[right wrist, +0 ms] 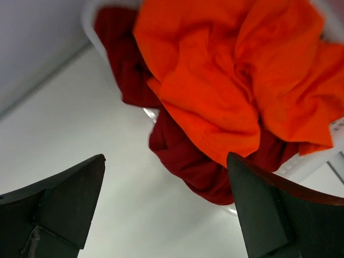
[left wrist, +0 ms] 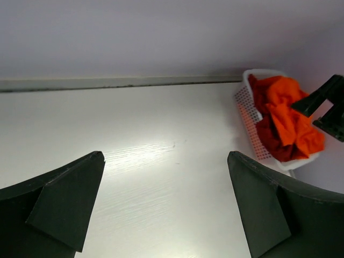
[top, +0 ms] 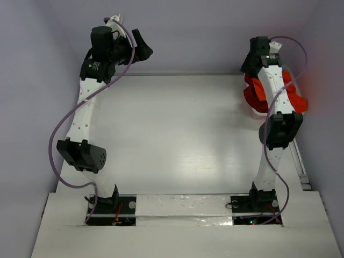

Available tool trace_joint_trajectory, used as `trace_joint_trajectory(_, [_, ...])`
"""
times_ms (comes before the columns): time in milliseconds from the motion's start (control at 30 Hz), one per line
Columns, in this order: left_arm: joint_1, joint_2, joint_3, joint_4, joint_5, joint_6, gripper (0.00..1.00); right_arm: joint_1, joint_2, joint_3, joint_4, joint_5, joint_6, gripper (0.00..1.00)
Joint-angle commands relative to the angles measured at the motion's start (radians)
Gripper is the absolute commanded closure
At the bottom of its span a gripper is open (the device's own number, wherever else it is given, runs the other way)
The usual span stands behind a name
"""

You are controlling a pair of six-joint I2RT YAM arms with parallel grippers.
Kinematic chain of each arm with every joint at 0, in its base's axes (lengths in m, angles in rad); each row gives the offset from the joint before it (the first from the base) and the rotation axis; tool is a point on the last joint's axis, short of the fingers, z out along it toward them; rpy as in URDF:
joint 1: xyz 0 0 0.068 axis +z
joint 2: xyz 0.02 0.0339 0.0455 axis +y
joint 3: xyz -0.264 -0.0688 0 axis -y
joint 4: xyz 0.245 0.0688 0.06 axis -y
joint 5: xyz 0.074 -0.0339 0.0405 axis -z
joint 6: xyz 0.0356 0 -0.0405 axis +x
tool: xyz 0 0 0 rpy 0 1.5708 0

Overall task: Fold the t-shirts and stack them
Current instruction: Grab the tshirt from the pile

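Table (top: 177,134): white, wide, bare top spreading out from the basket.

Basket (left wrist: 248,113): white plastic lattice, at the table's far corner against the wall. Both t-shirts are in it, unfolded. Nothing folded or stacked yet.

Orange t-shirt (right wrist: 215,70): crumpled on top of the basket heap, deep creases, loose hems showing.

Dark red t-shirt (right wrist: 183,156): under the orange one, one fold spilling over the basket rim toward the table.

Right gripper (right wrist: 165,161): poised just over the basket's table-side rim, fingers spread wide, nothing between them.

Left gripper (left wrist: 165,156): well apart from the basket, across the table, facing it, fingers spread wide and empty.

Handling, as judged: light, limp cloth with no stiffness. It will sag and trail from any pinch point and may drag the shirt beneath along with it. The orange one lies on top, so it is the likelier first pick. Pinch a raised ridge of orange fabric near the heap's crown, single layer if possible, clear of the lattice. The collar or a shoulder seam would be better, but neither can be made out in the bunching.
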Motion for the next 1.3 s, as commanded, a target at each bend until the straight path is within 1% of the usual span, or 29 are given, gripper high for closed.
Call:
trace_joint_trajectory(0, [0.002, -0.047, 0.005, 0.006, -0.047, 0.06, 0.01, -0.003, -0.06, -0.063, -0.034, 0.023, -0.003, 0.0])
trace_joint_trajectory(33, [0.002, -0.05, 0.002, 0.009, -0.046, 0.041, 0.01, -0.003, -0.071, -0.095, -0.01, 0.031, 0.003, 0.0])
trace_joint_trajectory(67, [0.002, -0.053, 0.002, 0.012, -0.038, 0.037, 0.01, -0.003, -0.075, -0.117, 0.023, 0.035, 0.003, 0.03])
trace_joint_trajectory(100, [0.002, -0.054, 0.005, 0.018, -0.009, 0.034, 0.01, -0.003, -0.06, -0.12, 0.018, 0.041, 0.004, 0.11])
trace_joint_trajectory(167, [0.002, -0.059, 0.002, 0.021, 0.017, 0.027, 0.01, -0.003, -0.025, -0.077, -0.035, 0.086, 0.018, 0.2])
trace_joint_trajectory(200, [0.002, -0.062, -0.006, 0.02, 0.016, 0.026, 0.01, -0.003, -0.011, -0.032, -0.048, 0.09, 0.023, 0.27])
trace_joint_trajectory(267, [0.002, -0.074, -0.032, 0.026, 0.015, 0.023, 0.01, -0.012, 0.006, -0.008, -0.058, 0.097, 0.038, 0.32])
trace_joint_trajectory(367, [0.002, -0.076, -0.038, 0.018, 0.02, 0.021, 0.01, -0.012, -0.022, -0.03, -0.011, 0.084, 0.038, 0.32])
trace_joint_trajectory(400, [0.002, -0.076, -0.038, 0.01, 0.02, 0.018, 0.01, -0.012, -0.026, -0.039, 0.004, 0.078, 0.032, 0.3])
trace_joint_trajectory(533, [0.002, -0.076, -0.041, 0.007, 0.025, 0.008, 0.01, -0.033, 0.015, -0.008, 0.0, 0.071, 0.02, 0.28])
trace_joint_trajectory(600, [0.002, -0.076, -0.04, 0.007, 0.031, 0.006, 0.01, -0.045, 0.059, 0.015, -0.018, 0.051, 0.021, 0.29])
trace_joint_trajectory(800, [-0.007, -0.088, -0.055, 0.006, 0.037, 0.004, 0.01, -0.098, 0.104, 0.052, -0.002, -0.037, 0.027, 0.3])
trace_joint_trajectory(967, [-0.007, -0.102, -0.081, 0.026, 0.068, -0.011, 0.01, -0.107, 0.182, 0.144, -0.023, -0.077, -0.023, 0.32])
trace_joint_trajectory(1033, [-0.007, -0.1, -0.086, 0.026, 0.068, -0.011, 0.01, -0.118, 0.182, 0.128, -0.008, -0.106, -0.029, 0.34])
trace_joint_trajectory(1267, [-0.025, -0.097, -0.101, 0.033, 0.074, -0.014, 0.01, -0.118, 0.217, 0.141, 0.024, -0.236, -0.046, 0.36])
